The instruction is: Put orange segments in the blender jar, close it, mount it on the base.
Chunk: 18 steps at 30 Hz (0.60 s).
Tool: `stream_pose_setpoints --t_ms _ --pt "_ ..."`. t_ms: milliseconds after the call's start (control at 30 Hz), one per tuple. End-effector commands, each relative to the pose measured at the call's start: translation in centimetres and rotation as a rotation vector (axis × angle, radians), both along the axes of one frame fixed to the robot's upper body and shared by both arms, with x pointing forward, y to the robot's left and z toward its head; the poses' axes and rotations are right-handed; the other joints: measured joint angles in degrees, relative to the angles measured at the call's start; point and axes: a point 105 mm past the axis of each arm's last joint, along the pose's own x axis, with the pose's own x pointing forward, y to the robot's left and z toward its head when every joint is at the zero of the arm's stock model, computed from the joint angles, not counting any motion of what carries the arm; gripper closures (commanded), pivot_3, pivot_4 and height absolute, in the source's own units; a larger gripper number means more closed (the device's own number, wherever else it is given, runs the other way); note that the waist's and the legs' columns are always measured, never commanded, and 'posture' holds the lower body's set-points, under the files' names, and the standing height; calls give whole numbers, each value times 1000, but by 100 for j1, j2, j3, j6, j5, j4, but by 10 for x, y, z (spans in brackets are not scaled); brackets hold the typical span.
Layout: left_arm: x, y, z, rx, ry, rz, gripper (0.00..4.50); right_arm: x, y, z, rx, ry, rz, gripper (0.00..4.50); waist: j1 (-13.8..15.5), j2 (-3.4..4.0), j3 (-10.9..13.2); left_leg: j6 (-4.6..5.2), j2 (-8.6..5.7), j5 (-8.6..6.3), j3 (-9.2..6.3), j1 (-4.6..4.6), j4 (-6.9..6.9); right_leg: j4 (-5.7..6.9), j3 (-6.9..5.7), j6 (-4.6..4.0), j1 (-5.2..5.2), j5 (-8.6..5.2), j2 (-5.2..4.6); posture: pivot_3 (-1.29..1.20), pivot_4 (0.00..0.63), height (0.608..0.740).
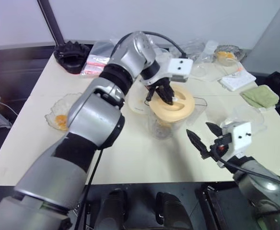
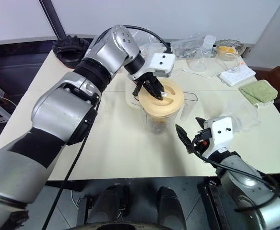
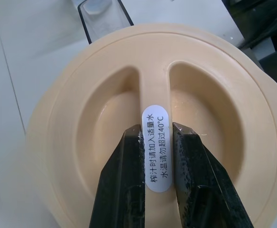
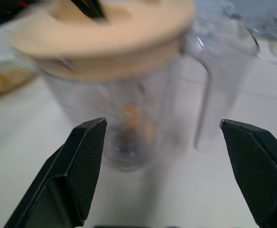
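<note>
Several orange segments sit inside the blender jar at mid-table, with its lid on top. Left gripper clamps the lid's ridge, probably seating it; right gripper, spread wide, moves near the jar, likely to steady it.

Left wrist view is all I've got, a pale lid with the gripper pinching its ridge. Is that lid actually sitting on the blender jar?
Observer: Yes. The head views show the lid on top of the blender jar, the left gripper shut on its ridge.
Operator: Anything inside the jar?
Observer: The right wrist view shows orange segments near the bottom.
Operator: Where's the other arm?
Observer: The right gripper is open, beside the jar, facing its handle side.
Operator: And the base?
Observer: The base stands behind the jar, partly hidden by the left arm.
</note>
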Motion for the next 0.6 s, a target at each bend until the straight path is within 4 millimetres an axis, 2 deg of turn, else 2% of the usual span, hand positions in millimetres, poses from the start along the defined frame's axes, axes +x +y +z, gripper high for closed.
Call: stream_pose_setpoints --t_ms 33,267,500,600 --pt "5 7 -22 71 -6 18 4259 16 -1 -5 1 -57 -15 510 -4 15 -10 0 0 0 1 0 0 -1 1 0 -1 0 0 0 150 740" --pt "8 17 -27 99 -8 38 4259 46 11 2 -6 -148 5 510 -61 20 -21 0 -9 0 1 2 0 6 1 0 -2 0 4 0 150 740" --pt "6 19 -25 103 -8 7 4259 59 13 7 -41 -190 -21 510 -146 22 -23 1 -9 0 -3 9 -1 19 1 0 -1 0 5 0 150 740" --pt "6 20 -25 101 -3 3 4259 63 15 0 -45 -159 -23 1347 -151 22 -24 1 -9 0 -3 9 -1 21 1 0 -1 0 6 0 150 740"
